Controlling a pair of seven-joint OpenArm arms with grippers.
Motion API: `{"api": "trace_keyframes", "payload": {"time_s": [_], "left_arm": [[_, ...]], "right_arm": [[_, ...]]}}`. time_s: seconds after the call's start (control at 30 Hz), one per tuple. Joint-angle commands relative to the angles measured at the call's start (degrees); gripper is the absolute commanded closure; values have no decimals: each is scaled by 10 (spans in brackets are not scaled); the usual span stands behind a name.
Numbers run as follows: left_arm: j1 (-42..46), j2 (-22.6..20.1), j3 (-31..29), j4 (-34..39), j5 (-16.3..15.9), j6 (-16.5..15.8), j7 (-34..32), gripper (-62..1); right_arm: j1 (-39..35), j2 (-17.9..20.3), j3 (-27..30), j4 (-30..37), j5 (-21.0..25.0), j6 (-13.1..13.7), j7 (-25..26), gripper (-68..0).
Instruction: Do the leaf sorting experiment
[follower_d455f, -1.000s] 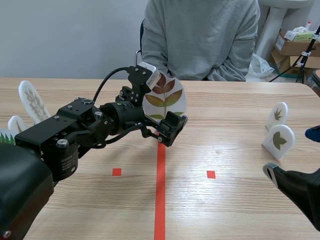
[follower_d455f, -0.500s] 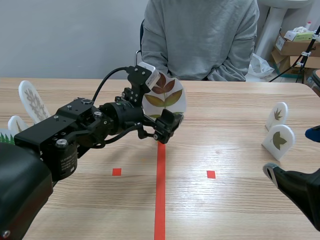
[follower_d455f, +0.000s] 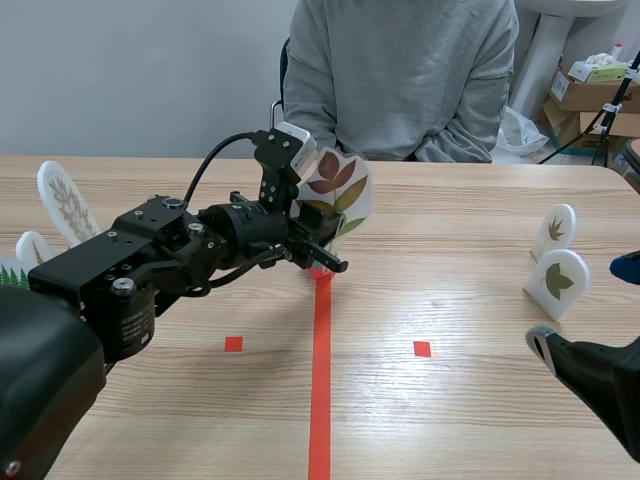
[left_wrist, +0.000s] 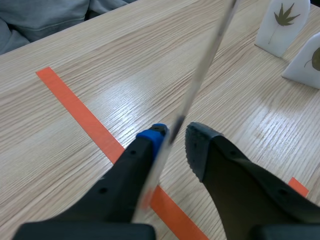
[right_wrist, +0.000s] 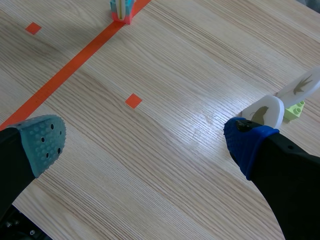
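1. Far left of the table (follower_d455f: 450, 300): a fern card (follower_d455f: 68, 205) stands upright with a small card (follower_d455f: 32, 247) just in front of it. Judged: this is one sorted group, kept well apart from the centre.

2. The left arm reaches in to the middle. The left gripper (left_wrist: 177, 131) is clamped on the lower part of the card (follower_d455f: 335, 185), the piece being sorted, which shows red, green and yellow leaflets. In the wrist view the card is edge-on between the fingers. The blue pad (left_wrist: 155, 136) lies against one face and the other finger is close at the opposite face. The card is roughly upright. Judged: the low grip leaves most of the printed face unobscured and gives control of the stand.

3. The card's base (right_wrist: 122, 11), red and teal, sits at the far end of the tape line (follower_d455f: 320, 380). I cannot tell whether it rests on the table or is just clear of it. Judged: the line is the presentation spot, dividing the two groups.

4. A person (follower_d455f: 400, 80) sits across the table, behind the card.

5. Right side: a far card (follower_d455f: 556, 228) and a near card (follower_d455f: 558, 282) stand close together, each bearing one leaf. The near one sits by a green block (right_wrist: 296, 107). Judged: the second group.

6. The right gripper (right_wrist: 145, 140) has its fingers wide apart and holds nothing, raised above the table on the right side. Judged: idle, clear of the working arm.
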Motion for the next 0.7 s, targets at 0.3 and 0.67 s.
{"api": "trace_keyframes", "payload": {"time_s": [0.3,0.67], "left_arm": [[-3,3,-2,18,-7,-7,0,-34],[78,-9,-3,142,-12,-46,54,-31]], "right_arm": [[7,2,0,0,4,4,5,-679],[7,2,0,0,4,4,4,-679]]}}
